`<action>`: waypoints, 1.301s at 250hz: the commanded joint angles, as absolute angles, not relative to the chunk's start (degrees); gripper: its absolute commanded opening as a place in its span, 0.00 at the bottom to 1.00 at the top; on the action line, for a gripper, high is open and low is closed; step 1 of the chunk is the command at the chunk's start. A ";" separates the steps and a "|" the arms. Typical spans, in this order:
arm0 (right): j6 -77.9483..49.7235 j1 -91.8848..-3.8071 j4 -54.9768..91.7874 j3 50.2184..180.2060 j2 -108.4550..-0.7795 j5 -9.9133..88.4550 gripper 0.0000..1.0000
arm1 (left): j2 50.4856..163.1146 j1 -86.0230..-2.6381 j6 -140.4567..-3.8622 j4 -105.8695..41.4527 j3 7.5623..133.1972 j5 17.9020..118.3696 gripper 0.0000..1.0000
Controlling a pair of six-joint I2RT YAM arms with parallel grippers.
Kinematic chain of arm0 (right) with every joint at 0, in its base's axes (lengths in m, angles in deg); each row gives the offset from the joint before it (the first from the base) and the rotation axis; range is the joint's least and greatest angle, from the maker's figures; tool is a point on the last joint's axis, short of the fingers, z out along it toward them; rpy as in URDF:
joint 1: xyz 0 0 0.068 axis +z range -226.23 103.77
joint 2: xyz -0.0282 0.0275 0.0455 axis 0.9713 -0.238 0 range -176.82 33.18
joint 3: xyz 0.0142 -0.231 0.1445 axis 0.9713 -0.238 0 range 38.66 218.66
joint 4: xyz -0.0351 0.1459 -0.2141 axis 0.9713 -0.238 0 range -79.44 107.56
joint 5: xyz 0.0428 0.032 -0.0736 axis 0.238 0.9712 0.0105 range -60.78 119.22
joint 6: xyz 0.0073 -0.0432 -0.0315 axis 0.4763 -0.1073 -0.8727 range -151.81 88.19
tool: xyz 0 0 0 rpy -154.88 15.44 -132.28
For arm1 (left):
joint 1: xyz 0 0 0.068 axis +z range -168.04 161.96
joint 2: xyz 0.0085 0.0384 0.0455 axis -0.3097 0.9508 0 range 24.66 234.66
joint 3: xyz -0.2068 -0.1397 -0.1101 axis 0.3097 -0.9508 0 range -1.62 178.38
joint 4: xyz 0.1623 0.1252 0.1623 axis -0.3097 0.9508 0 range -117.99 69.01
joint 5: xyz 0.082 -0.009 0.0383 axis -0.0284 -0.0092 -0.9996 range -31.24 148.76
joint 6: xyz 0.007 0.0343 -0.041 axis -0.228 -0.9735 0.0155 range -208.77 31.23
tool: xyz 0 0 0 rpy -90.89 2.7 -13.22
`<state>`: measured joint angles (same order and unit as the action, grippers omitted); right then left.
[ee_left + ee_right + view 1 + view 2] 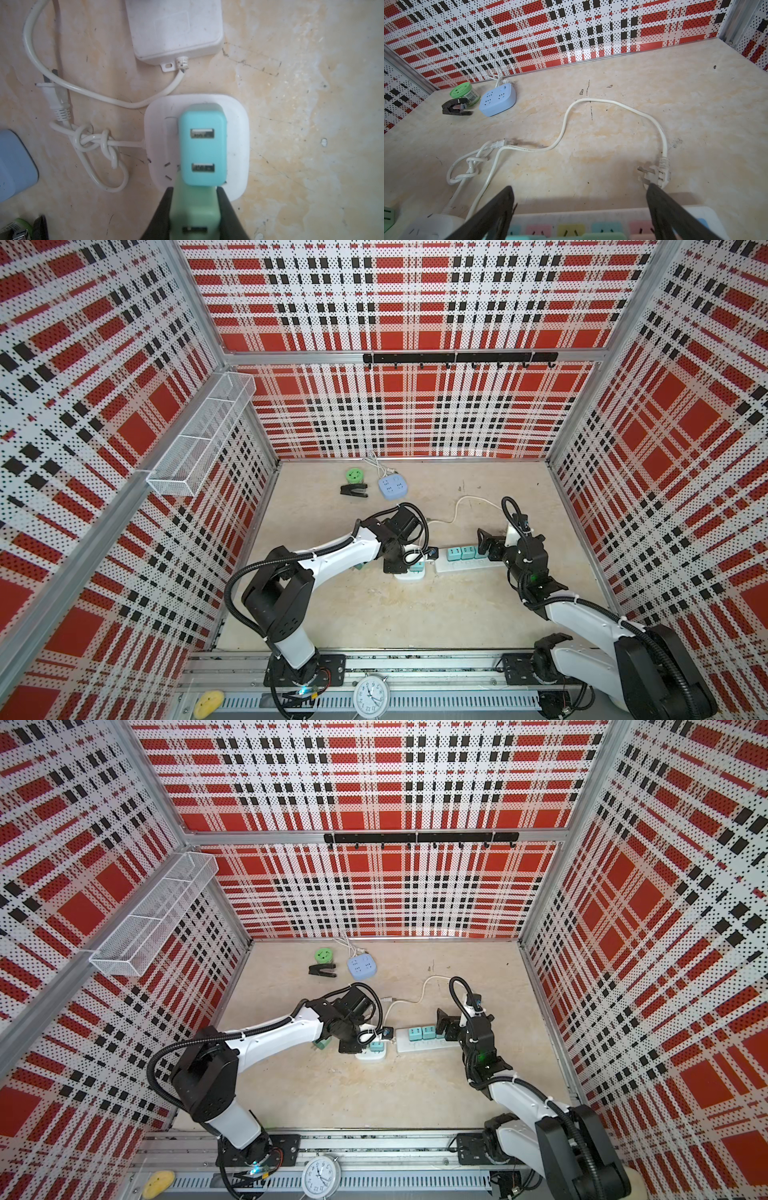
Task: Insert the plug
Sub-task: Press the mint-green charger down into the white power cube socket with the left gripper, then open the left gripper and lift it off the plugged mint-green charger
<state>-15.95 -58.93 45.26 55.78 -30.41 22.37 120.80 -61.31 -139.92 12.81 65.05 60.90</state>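
Two small chargers fill the left wrist view. A green plug (193,214) is pinched between the fingers of the left gripper (193,189), and a teal plug (202,149) is already seated in the white socket block (236,128) on the table. The green plug hangs at the edge of that block, overlapping the teal one in this view.

The step in hand looks like lining up before the push. The next move calls for setting the prongs over the free slots beside the teal plug, then pressing straight down without knocking its neighbour.

Further out, the right gripper (579,187) is spread wide and empty over the long strip (581,216).

The green plug's prongs are hidden and its body is blurred. Whether it touches the block cannot be told. In both top views the left wrist covers it.
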 commanded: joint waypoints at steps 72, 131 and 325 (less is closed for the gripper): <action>-16.89 -59.13 47.78 56.11 -30.45 22.41 1.00 | 120.54 -62.25 -138.84 17.36 66.15 63.31 0.00; -16.87 -59.13 47.86 56.16 -30.58 22.45 1.00 | 121.21 -61.29 -137.82 18.10 66.88 63.09 0.00; -16.84 -59.13 47.79 56.21 -30.70 22.54 1.00 | 129.75 -59.42 -136.04 17.92 67.90 65.14 0.00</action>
